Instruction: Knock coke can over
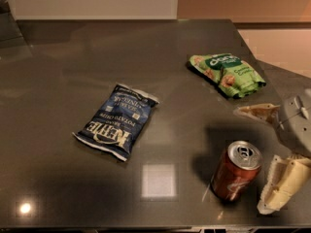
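Coke can (235,176): upright, near right of counter (73,72). Hand (252,160): just right, fingers apart, seemingly poised for grasping the can.

we're seeing a glossy dark counter (68,81) with mirror-like glare, coke can (235,178) shiny red metal, blue bag (116,121) and green bag (227,74) crinkly glossy foil, and the gripper (252,160) right beside the can, jaws matt cream plastic, spread apart.
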Tool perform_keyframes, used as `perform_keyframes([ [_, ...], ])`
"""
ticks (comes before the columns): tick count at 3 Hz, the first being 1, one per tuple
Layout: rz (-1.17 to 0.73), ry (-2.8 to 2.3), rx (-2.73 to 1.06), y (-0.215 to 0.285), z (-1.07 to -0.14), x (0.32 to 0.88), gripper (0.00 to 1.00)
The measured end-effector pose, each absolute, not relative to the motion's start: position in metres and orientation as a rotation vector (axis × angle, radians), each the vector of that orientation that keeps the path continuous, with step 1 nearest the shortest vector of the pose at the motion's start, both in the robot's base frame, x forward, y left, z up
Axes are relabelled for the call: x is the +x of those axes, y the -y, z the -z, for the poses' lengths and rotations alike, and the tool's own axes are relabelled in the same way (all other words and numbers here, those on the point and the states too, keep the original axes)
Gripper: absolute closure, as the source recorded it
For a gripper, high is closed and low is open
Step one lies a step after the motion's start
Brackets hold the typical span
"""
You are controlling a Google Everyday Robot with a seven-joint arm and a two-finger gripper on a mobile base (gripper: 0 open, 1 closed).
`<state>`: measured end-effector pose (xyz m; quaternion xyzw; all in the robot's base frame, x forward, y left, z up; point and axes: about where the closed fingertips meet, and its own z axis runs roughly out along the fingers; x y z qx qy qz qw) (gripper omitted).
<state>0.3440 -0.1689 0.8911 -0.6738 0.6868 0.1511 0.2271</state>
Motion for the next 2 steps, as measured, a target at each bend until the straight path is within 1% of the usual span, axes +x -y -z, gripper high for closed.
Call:
perform_keyframes([
  [1,-0.460,-1.871,-1.838,0.1658,-0.8902,0.3412,0.17],
  [2,-0.491,-1.856,-1.830,0.1623,-0.8907,0.3378,0.41],
])
